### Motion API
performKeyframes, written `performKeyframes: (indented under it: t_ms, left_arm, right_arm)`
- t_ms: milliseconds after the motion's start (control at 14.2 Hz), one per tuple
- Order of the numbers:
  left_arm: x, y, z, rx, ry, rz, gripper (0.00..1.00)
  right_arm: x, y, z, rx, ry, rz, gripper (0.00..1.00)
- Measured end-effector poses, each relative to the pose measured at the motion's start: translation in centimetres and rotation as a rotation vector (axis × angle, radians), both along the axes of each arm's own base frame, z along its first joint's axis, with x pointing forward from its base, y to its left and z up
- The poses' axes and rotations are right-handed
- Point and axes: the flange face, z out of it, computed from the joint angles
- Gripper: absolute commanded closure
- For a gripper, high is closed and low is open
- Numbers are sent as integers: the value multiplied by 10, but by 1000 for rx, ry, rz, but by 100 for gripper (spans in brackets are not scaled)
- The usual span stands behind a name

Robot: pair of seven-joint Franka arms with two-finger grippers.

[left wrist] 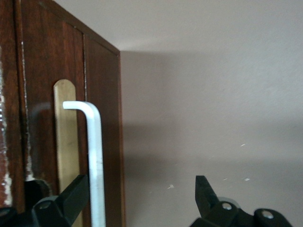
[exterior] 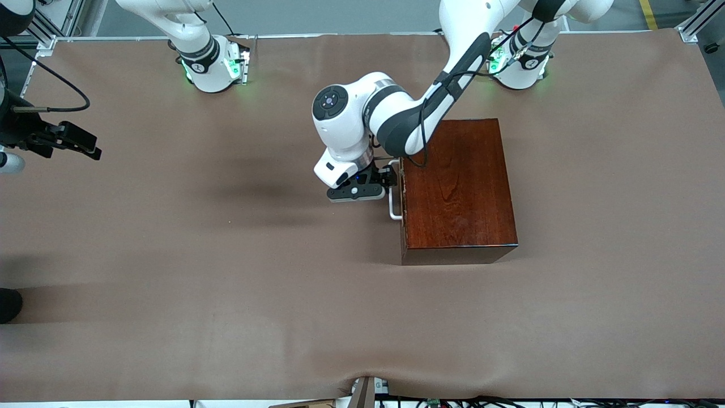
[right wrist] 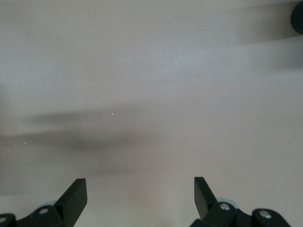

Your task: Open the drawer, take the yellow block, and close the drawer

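Observation:
The dark reddish-brown wooden box [exterior: 459,187] stands toward the left arm's end of the table. Its drawer [left wrist: 47,94] is shut, with the dark front flush with the box. The white U-shaped handle [exterior: 395,211] sticks out from the drawer front. My left gripper [exterior: 392,177] is in front of the drawer at the handle. In the left wrist view my left gripper [left wrist: 140,182] is open, and the handle bar [left wrist: 94,142] lies between its fingers, close to one finger [left wrist: 71,196]. My right gripper [exterior: 85,144] waits open and empty over the table at the right arm's end [right wrist: 140,182]. The yellow block is hidden.
A brown cover [exterior: 226,272] spans the table. A dark object [exterior: 8,303] sits at the table's edge at the right arm's end, nearer to the front camera. Some gear [exterior: 365,391] pokes up at the front edge.

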Motion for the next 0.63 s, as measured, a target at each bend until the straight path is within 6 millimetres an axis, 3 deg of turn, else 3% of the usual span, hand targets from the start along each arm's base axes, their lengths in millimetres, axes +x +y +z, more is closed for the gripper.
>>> performKeyframes:
  t_ms: [634]
  left_arm:
    - [5, 8, -19, -8, 70, 36, 0]
  right_arm:
    - [0, 0, 0, 0, 2, 0, 0]
